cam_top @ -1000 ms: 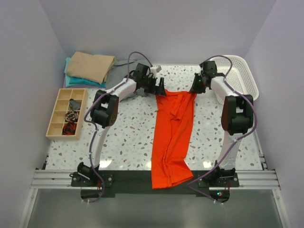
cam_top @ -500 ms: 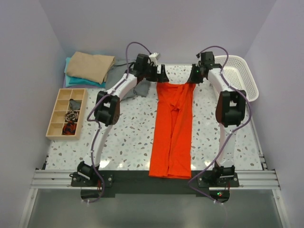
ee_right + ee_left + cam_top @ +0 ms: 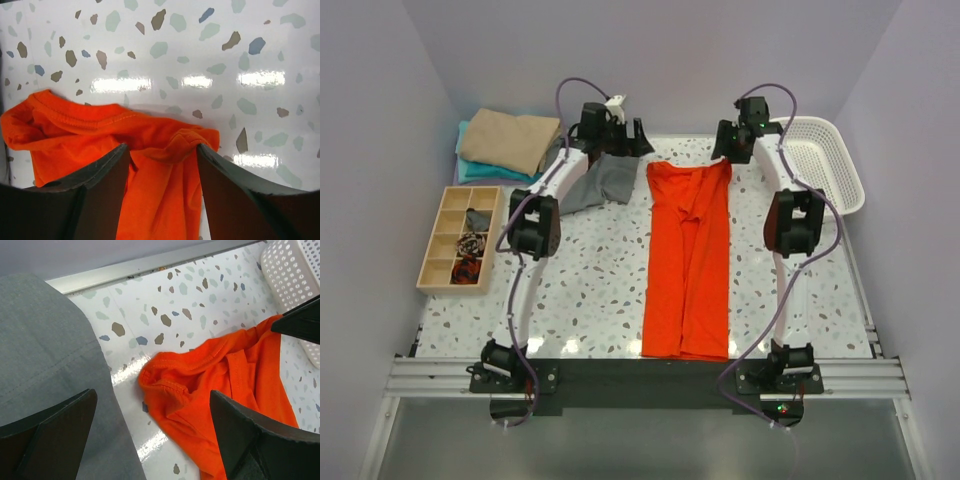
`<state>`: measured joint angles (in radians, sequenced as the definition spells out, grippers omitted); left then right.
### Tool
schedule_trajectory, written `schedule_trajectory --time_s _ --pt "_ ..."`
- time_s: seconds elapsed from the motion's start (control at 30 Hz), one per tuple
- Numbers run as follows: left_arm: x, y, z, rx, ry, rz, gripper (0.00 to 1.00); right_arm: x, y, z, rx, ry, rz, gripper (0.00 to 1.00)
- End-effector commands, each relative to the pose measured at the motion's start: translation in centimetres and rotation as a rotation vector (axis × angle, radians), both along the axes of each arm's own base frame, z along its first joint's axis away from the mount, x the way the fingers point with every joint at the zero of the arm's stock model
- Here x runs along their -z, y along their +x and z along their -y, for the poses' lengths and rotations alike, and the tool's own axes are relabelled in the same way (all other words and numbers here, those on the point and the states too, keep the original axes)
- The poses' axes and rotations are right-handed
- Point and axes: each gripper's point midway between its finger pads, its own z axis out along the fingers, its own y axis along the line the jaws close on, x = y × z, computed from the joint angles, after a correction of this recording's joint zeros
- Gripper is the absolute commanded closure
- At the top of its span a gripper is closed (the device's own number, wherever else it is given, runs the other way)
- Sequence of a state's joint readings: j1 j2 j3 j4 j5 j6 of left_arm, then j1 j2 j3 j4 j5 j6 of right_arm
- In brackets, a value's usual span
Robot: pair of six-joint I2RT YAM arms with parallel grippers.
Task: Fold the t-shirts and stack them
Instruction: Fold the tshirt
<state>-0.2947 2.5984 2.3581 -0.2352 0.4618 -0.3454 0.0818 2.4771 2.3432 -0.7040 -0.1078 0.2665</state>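
Grey shirt (image 3: pixel 595 185) lies rumpled far left, the left pincer (image 3: pixel 152 405) wide and empty over its edge; the orange shirt (image 3: pixel 687 260) lies as a long strip mid-bench (image 3: pixel 580 290); the right pincer (image 3: pixel 162 150), parted astride its bunched far corner, could snag it on lifting and skew the strip.
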Motion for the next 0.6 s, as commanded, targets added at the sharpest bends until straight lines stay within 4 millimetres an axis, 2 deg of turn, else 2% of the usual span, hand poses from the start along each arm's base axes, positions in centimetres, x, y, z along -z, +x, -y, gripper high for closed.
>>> schedule_trajectory --time_s 0.0,0.03,0.07,0.13,0.3,0.4,0.43,0.53,0.57 --pt "-5.6 -2.2 2.4 0.089 -0.002 0.114 0.0 -8.4 -0.6 1.6 0.032 -0.05 0.154 0.39" --pt "-6.7 -2.8 2.8 0.103 -0.006 0.126 0.0 -8.3 -1.3 1.7 0.031 -0.059 0.137 0.39" --pt "-7.0 -3.5 3.6 0.124 -0.006 0.129 0.0 -8.5 -1.7 2.4 0.055 -0.089 0.132 0.39" --pt "-8.0 -4.7 4.7 0.167 -0.019 0.131 0.0 -8.6 -2.9 2.5 0.047 -0.096 0.116 0.39" --pt "-8.3 -7.5 8.4 0.253 -0.061 0.125 0.0 -7.1 -4.5 0.1 -0.009 0.016 0.084 0.4" --pt "-7.3 -8.1 10.1 0.281 -0.076 0.106 0.0 -5.3 -4.8 -1.1 -0.03 0.075 0.058 0.41" --pt "-6.1 -8.2 10.7 0.289 -0.073 0.086 0.0 -4.3 -4.9 -1.1 -0.027 0.078 0.033 0.42" --pt "-4.4 -8.6 11.3 0.291 -0.071 0.048 0.0 -3.2 -5.5 -1.4 -0.031 0.098 0.003 0.43" --pt "-4.1 -8.9 11.6 0.294 -0.071 0.04 0.0 -3.5 -5.9 -1.7 -0.037 0.111 0.005 0.43"
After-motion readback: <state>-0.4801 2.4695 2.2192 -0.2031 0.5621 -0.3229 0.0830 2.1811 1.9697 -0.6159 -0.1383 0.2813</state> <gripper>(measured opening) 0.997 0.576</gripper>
